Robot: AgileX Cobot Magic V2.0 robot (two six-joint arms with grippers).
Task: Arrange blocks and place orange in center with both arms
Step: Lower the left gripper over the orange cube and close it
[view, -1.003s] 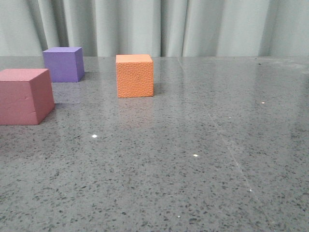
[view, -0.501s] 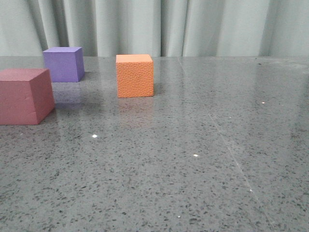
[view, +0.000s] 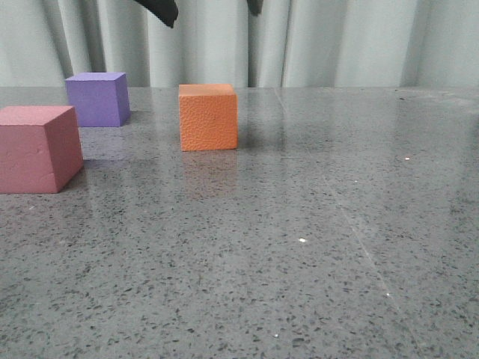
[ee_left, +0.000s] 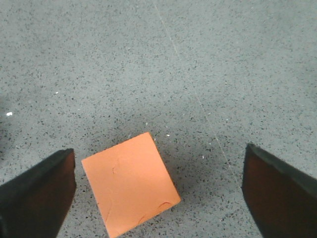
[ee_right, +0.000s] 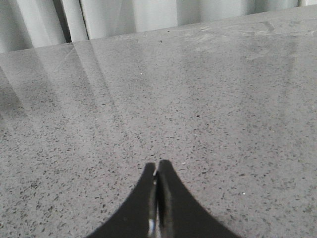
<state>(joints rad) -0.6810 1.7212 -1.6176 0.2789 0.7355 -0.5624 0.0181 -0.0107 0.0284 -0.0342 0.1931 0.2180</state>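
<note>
The orange cube (view: 209, 117) stands on the grey stone tabletop (view: 299, 247), at the middle-left of the front view. My left gripper (view: 212, 9) hangs high above it, open, with only its two fingertips (view: 166, 10) showing at the top edge. In the left wrist view the orange cube (ee_left: 130, 183) lies below my open left gripper (ee_left: 158, 151), closer to one finger (ee_left: 39, 193) and turned at an angle. The purple cube (view: 96, 99) stands at the back left. The pinkish-red cube (view: 37, 148) is at the left edge. My right gripper (ee_right: 157, 164) is shut and empty over bare table.
Pale curtains (view: 337, 41) hang behind the table's far edge. The table's right half (view: 389, 187) holds only stone surface with a thin seam line.
The left gripper's fingertips have come into the front view at the top, above the orange cube. The three cubes have not moved.
</note>
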